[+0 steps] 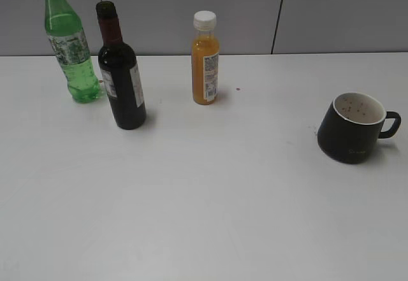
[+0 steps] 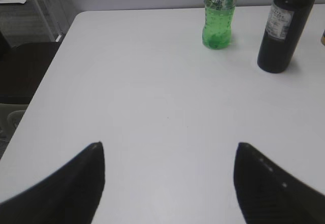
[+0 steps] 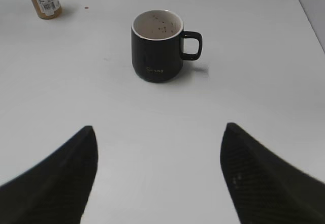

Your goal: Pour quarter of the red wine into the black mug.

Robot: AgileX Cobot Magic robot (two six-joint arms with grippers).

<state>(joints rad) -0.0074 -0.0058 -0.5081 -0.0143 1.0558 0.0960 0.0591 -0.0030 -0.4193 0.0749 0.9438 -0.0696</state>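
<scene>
On a white table (image 1: 204, 217), the wine bottle (image 1: 122, 77) stands upright, well left of the black mug (image 1: 352, 127). Left hand (image 2: 170, 148) and right hand (image 3: 158, 128) hover spread wide and empty, apparently poised to grasp.

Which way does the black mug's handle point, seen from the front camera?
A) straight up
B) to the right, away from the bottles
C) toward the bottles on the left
B: in the exterior view the black mug has its loop handle on its right side, away from the red wine.
</scene>
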